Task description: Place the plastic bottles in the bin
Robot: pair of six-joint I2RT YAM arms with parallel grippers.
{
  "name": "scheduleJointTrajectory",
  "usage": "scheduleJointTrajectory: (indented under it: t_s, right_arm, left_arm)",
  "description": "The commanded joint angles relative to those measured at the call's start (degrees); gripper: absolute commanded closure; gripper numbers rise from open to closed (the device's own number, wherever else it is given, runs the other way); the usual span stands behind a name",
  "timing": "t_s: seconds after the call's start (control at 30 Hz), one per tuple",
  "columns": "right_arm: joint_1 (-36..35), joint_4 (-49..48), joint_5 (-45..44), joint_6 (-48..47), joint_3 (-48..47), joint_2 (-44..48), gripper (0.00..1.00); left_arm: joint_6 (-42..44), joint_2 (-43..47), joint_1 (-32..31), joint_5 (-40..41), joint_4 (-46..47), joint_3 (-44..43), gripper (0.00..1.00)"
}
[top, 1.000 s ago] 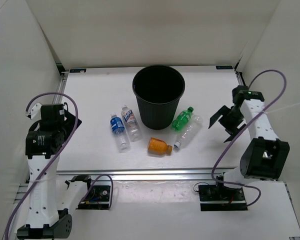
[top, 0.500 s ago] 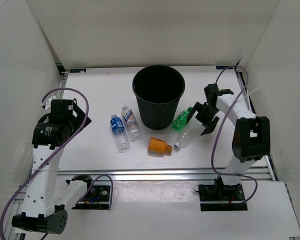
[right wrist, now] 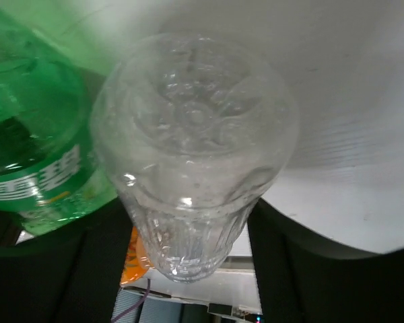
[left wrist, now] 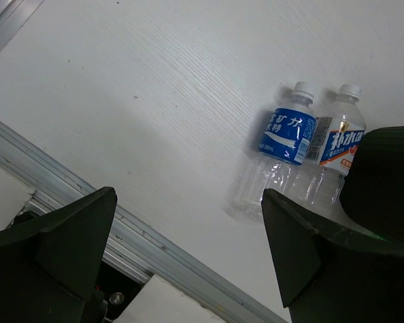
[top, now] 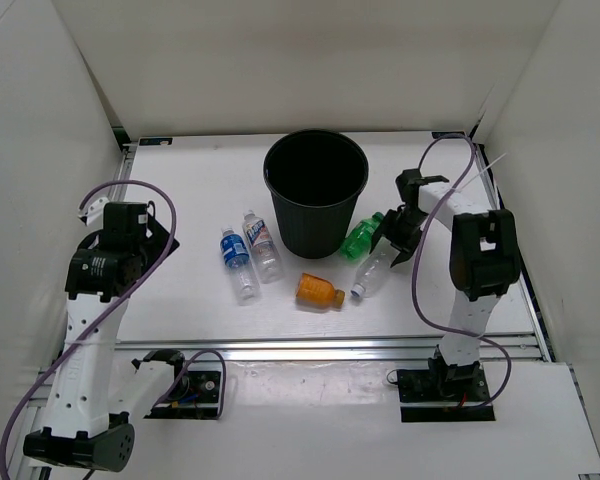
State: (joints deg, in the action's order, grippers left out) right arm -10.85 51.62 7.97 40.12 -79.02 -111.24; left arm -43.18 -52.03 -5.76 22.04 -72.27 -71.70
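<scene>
The right end effector (top: 391,238) is seen with its fingers spread around the base of the clear bottle (right wrist: 192,155). This bottle lies on the tabletop (top: 190,190) just beside the green bottle (top: 361,239), near the bin (top: 315,228). If the fingers are closed off-centre, the rounded base could be squeezed out, or the green bottle pinched too. The left end effector (left wrist: 188,195) is held apart and empty.

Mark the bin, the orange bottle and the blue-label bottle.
bin (top: 315,232), top external view, front of its outer wall.
orange bottle (top: 314,290), top external view, middle of its body.
blue-label bottle (left wrist: 287,133), left wrist view, on the blue label.
</scene>
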Motion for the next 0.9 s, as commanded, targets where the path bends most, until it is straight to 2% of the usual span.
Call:
scheduleJointTrajectory:
  t_s: [0.0, 0.2, 0.23, 0.33, 0.43, 0.57, 0.63, 0.7, 0.73, 0.77, 0.83, 0.87]
  right_arm:
    - [1.54, 0.33, -2.96, -0.92, 2.46, 0.14, 0.36]
    - [4.17, 0.58, -4.1, -3.55, 6.42, 3.38, 0.58]
    - [4.17, 1.46, -4.97, -4.34, 5.64, 4.44, 0.65]
    - [4.17, 4.63, -6.55, -5.83, 1.88, 11.82, 0.7]
    - [4.17, 9.02, -9.63, -6.46, -3.75, 18.42, 0.71]
    - [4.17, 16.31, -12.53, -6.98, -19.82, 21.24, 0.77]
    - [2.51, 17.99, -11.67, -7.68, -31.24, 21.24, 0.77]
    - [0.84, 18.69, -11.66, -8.47, -40.28, 18.26, 0.77]
    - [-0.99, 19.57, -11.66, -9.17, -50.08, 16.86, 0.77]
    - [-1.88, 19.58, -11.66, -9.18, -54.53, 13.98, 0.77]
    - [-4.42, 16.97, -11.13, -10.58, -59.39, 12.28, 0.75]
    - [-5.22, 14.85, -10.43, -11.37, -58.45, 12.28, 0.74]
  left_arm:
    - [-0.59, 0.18, -0.22, 0.46, 0.9, 1.21, 0.0]
    - [-1.21, -2.81, -0.22, -2.78, 3.71, 2.44, 0.0]
    - [-1.21, -3.51, -0.22, -2.79, 4.5, 2.97, 0.0]
    - [-1.82, -4.13, -0.22, -4.11, 5.73, 3.49, 0.0]
    - [-2.35, -5.36, -0.22, -4.64, 6.26, 3.5, 0.0]
    - [-2.87, -5.98, -0.22, -5.34, 6.88, 3.5, 0.0]
    - [-2.88, -6.5, -0.22, -6.05, 8.37, 4.03, 0.0]
    - [-2.88, -6.5, -0.22, -7.27, 9.16, 4.03, 0.0]
    - [-2.88, -6.5, -0.22, -7.28, 9.77, 4.03, 0.0]
    - [-2.88, -7.03, -0.22, -7.28, 9.78, 4.55, 0.0]
    - [-2.88, -7.64, -0.22, -7.8, 10.39, 4.55, 0.0]
    - [-2.88, -7.65, -0.22, -8.41, 10.39, 4.55, 0.0]
